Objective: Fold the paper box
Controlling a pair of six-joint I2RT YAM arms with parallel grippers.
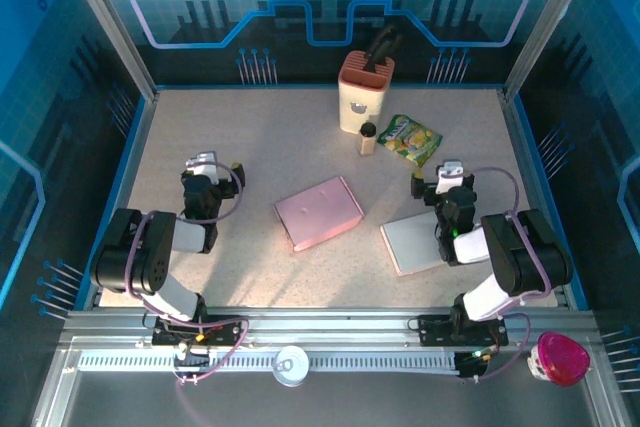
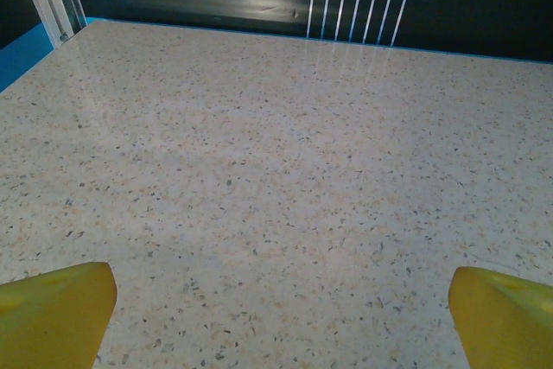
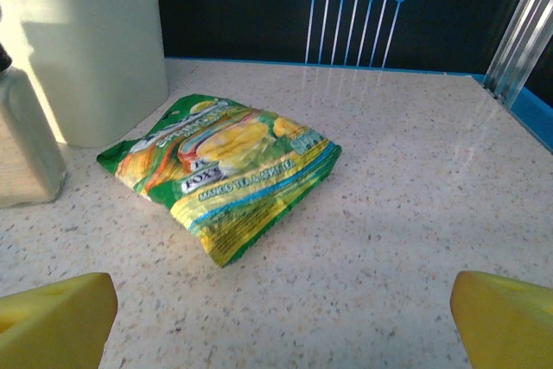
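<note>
Arms sit low at the near edge of the table (image 1: 250,127), one on each side. The left gripper (image 2: 281,300) has its yellow fingers (image 2: 52,313) spread as wide as they go, with just bare table between them. The right gripper (image 3: 281,300) is wide open too and holds nothing. A pale flat sheet (image 1: 410,245) lies just beside the right arm, partly hidden by it. The pink paper box (image 1: 318,212) lies flat in the middle of the table, between the two arms and touching neither. It looks light and thin, so it will likely slide if pushed and crease if squeezed hard. A good place to grab is a thin edge or a flap, while the other gripper presses down on the flat top to hold it. Farther off are a green snack bag (image 3: 225,170), a small bottle (image 1: 367,137) and a tall pale holder (image 1: 365,92).
</note>
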